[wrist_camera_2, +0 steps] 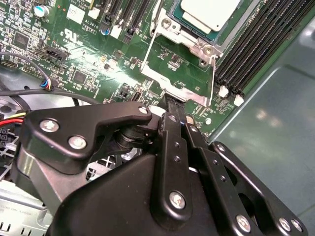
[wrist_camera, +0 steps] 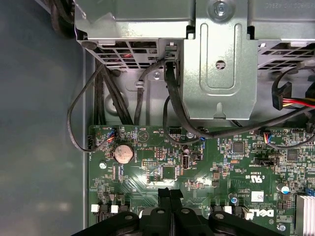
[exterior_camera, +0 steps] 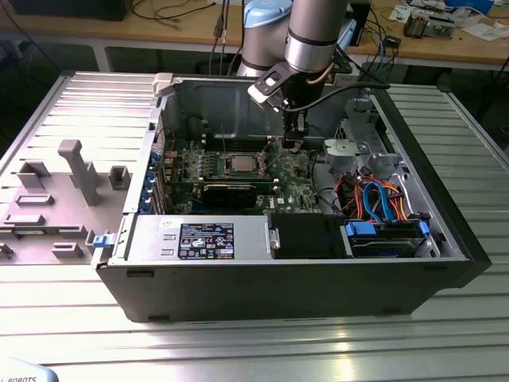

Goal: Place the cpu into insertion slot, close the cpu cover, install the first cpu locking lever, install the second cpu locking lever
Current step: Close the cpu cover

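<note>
- Gripper [wrist_camera_2: 171, 101]: fingers pressed together and nothing visibly pinched between them. In the second wrist view the tip sits at the outer edge of the pale metal plate just beside the insertion slot [exterior_camera: 227, 165]. I can't tell whether it is touching the plate or just above it.
- In the exterior view the gripper [exterior_camera: 292, 142] is down inside the open case, close to the slot on the exterior view's right.
- The cpu [wrist_camera_2: 209, 12] lies flat and square inside the slot, so the placing step looks done.
- The cpu cover [wrist_camera_2: 194, 44] leaves the chip uncovered and appears to tilt up off it, so I'd judge it open.
- A thin wire lever [wrist_camera_2: 213, 78] runs along the slot's side nearest the black RAM slots [wrist_camera_2: 256, 54]. I can't tell whether it is hooked under its catch.
- A second lever on the opposite side of the slot isn't clear enough to call.
- Progress, my read: chip in and cover still open. Neither locking lever is confirmed, and the gripper is working at the slot's edge.
</note>
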`<action>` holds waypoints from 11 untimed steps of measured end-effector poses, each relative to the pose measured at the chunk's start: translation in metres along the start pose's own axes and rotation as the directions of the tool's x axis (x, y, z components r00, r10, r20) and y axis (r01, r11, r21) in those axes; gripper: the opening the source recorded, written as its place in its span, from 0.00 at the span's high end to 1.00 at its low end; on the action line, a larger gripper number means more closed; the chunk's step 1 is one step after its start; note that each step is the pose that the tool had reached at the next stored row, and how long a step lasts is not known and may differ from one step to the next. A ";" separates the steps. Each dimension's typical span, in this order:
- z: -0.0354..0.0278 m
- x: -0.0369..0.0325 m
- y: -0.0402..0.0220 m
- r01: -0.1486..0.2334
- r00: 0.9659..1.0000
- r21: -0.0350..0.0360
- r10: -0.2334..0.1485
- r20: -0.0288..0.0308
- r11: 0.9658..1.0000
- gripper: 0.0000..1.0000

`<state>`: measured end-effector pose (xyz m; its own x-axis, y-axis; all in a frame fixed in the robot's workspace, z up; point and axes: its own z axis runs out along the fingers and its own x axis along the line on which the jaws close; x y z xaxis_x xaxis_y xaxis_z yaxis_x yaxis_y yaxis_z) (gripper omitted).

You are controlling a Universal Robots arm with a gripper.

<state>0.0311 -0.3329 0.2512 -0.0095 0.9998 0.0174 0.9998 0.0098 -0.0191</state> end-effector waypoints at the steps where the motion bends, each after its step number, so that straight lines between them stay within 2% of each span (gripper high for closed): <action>1: 0.0000 0.0000 0.0000 0.000 1.000 0.000 0.000 0.000 1.000 0.89; 9: 0.0000 0.0000 -0.0003 0.000 1.000 0.000 0.000 0.000 1.000 0.89; 11: 0.0001 0.0000 -0.0024 0.000 1.000 0.000 0.000 0.000 1.000 0.89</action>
<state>0.0286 -0.3329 0.2511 -0.0093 0.9998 0.0175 0.9998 0.0097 -0.0191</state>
